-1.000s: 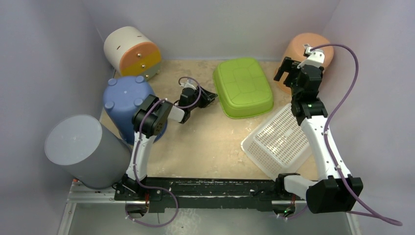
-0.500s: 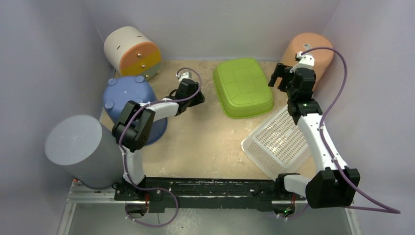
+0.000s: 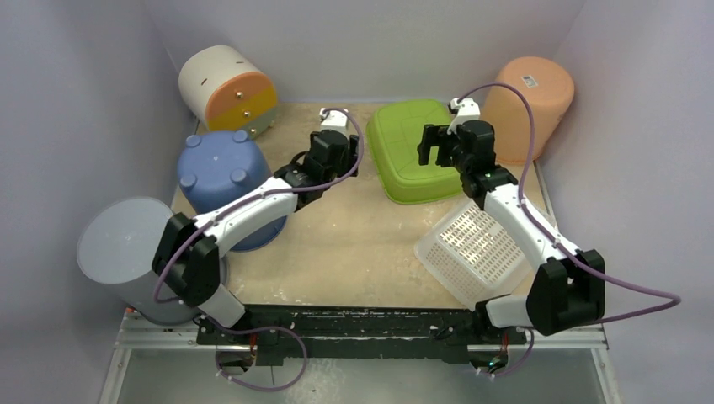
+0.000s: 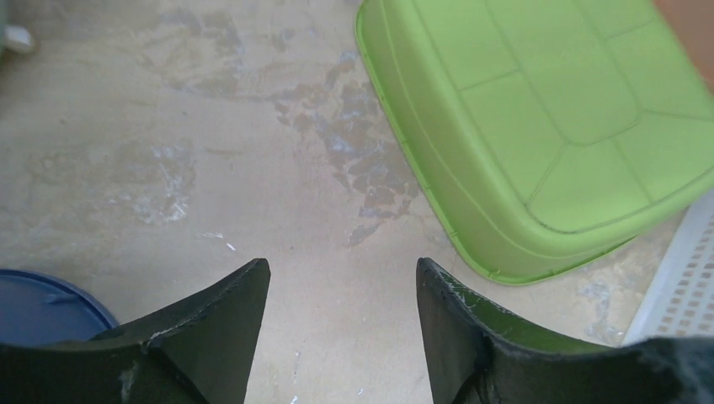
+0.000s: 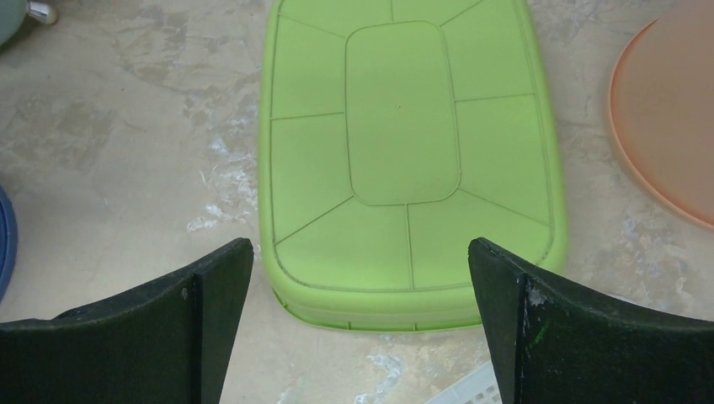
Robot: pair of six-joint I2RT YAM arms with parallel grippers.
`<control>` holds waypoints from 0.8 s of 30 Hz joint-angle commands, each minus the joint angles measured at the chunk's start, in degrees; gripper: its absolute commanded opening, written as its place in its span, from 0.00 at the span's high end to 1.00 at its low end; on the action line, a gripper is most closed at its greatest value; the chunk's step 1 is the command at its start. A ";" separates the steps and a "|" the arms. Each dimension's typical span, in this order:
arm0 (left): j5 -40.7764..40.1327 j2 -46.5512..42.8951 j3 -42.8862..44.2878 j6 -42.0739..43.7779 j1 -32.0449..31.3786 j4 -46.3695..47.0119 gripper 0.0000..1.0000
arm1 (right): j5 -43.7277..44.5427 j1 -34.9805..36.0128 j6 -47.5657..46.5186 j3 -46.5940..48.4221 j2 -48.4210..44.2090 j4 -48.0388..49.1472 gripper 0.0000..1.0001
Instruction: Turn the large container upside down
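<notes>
- Resting base-up on its rim, the green container (image 3: 417,150) sat at the far middle of the sandy desk (image 3: 354,236), its panelled underside facing the ceiling.
- The left end effector (image 4: 341,269) was just left of the container, above bare desk. Its two dark fingers were spread apart with nothing between them.
- From the left wrist view, the container's near left corner lay ahead and to the right of those fingers, apart from them.
- The right end effector (image 5: 360,244) hung over the container's right part, fingers spread as wide as they could go and pinching nothing. From its own camera, the green base filled the gap between the fingertips.
- A white perforated basket (image 3: 484,244) lay tilted at the near right, its far corner just beside the container's near right edge. I could not tell whether they touched.
- A peach bucket (image 3: 530,105) stood in the far right corner, near the container's right side.
- On the left stood a blue bucket (image 3: 221,172), bottom up with its small feet showing. The left arm crossed over its near right edge.
- A grey bin (image 3: 135,252) leaned at the near left.
- A white-and-orange drum (image 3: 227,88) lay on its side in the far left corner.
</notes>
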 commanded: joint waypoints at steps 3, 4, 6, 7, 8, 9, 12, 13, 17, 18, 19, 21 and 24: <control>-3.88 -11.14 -5.36 7.42 0.40 5.58 0.37 | -3.89 -0.48 -2.23 -2.72 -6.20 9.67 0.00; -4.72 -11.81 -6.10 7.63 0.40 6.01 0.37 | -4.36 -0.50 -2.26 -3.75 -7.18 11.13 0.00; -4.83 -12.06 -6.04 7.69 0.40 5.29 0.36 | -4.28 -0.50 -2.27 -5.87 -8.66 13.19 0.00; -4.27 -11.87 -5.81 7.69 0.42 4.81 0.36 | -4.16 -0.46 -2.25 -6.29 -8.93 13.66 0.00; -3.61 -11.62 -5.53 7.59 0.46 4.42 0.36 | -3.92 -0.45 -2.13 -6.29 -9.00 13.65 0.00; -2.86 -11.36 -5.26 7.51 0.42 4.19 0.36 | -3.29 -0.43 -1.86 -6.16 -8.84 13.45 0.00; -1.91 -11.38 -5.26 7.49 0.40 4.42 0.35 | -1.07 -0.46 -0.73 -5.67 -8.54 12.99 0.00; -1.90 -11.54 -5.38 7.56 0.40 4.59 0.35 | -0.38 -0.42 -0.59 -5.67 -8.51 13.06 0.00; -1.49 -12.51 -5.89 7.93 0.41 5.57 0.34 | 3.02 -0.42 -0.14 -5.91 -8.01 13.37 0.00; -1.29 -12.59 -6.02 7.94 0.40 5.75 0.34 | 3.68 -0.42 -0.01 -6.00 -7.87 13.42 0.00; -1.15 -12.59 -6.17 7.93 0.40 5.80 0.34 | 4.06 -0.42 -0.04 -5.94 -7.71 13.42 0.00; -0.96 -12.50 -6.39 8.06 0.40 5.71 0.34 | 4.52 -0.42 -0.06 -5.65 -7.48 13.12 0.00; -1.08 -12.44 -6.68 8.47 0.40 5.91 0.33 | 4.72 -0.42 -0.07 -5.50 -7.31 12.82 0.00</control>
